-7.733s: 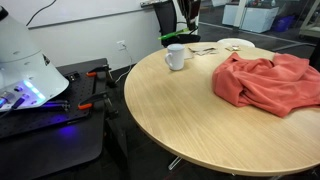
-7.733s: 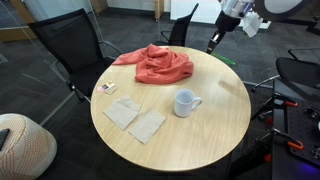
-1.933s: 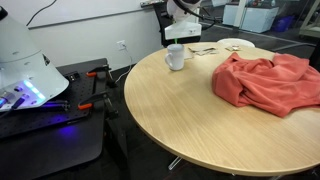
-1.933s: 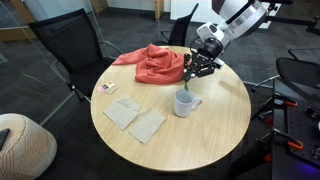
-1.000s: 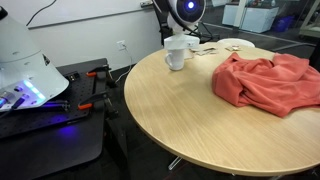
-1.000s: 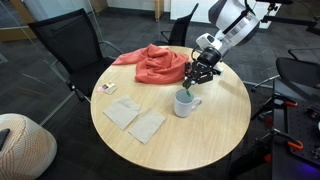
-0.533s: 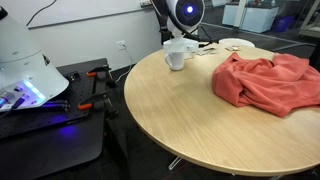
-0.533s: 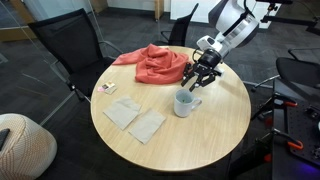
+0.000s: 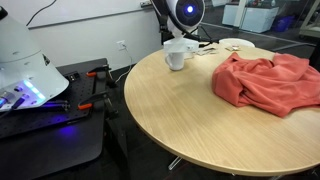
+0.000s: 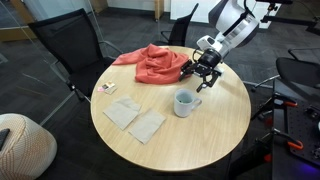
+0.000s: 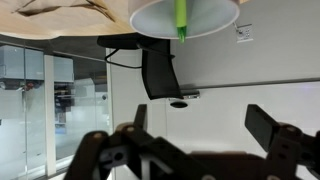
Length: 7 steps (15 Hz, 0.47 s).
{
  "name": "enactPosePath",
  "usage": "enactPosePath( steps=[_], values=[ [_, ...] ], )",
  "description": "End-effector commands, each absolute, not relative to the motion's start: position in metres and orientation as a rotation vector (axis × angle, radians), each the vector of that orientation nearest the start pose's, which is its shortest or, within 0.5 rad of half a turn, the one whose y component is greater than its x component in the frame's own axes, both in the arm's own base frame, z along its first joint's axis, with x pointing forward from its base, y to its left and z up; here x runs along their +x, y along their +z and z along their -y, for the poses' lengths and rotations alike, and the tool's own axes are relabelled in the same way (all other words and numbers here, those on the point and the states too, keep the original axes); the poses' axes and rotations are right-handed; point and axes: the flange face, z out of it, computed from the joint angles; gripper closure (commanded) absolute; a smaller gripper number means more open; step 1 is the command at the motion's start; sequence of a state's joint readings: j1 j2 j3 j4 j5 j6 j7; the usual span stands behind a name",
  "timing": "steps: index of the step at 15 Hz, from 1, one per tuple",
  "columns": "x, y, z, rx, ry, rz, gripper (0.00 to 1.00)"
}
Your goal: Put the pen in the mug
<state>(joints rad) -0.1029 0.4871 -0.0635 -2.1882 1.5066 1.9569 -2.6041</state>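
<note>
A round wooden table (image 10: 215,125) is shown in both exterior views, ringed by black office chairs (image 10: 62,48) on dark carpet (image 10: 72,142). A white wall (image 9: 90,25) with a socket (image 9: 121,45) is seen behind.

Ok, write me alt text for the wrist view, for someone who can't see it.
A white mug with a bright green pen standing in it sits at the top of the upside-down picture. The gripper is open and empty at the bottom, dark fingers spread wide, with a black chair and windows beyond.
</note>
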Motion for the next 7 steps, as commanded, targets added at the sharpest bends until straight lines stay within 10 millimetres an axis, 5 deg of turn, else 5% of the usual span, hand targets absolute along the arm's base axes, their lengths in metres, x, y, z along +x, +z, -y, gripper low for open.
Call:
enactPosePath(
  steps=[1,7],
  values=[
    [0.5273,0.1619,0.0180,-1.775,-1.152,1.289,0.00],
    [0.5225,0.1546,0.0197,-1.754,-1.133,1.280,0.00]
  ],
)
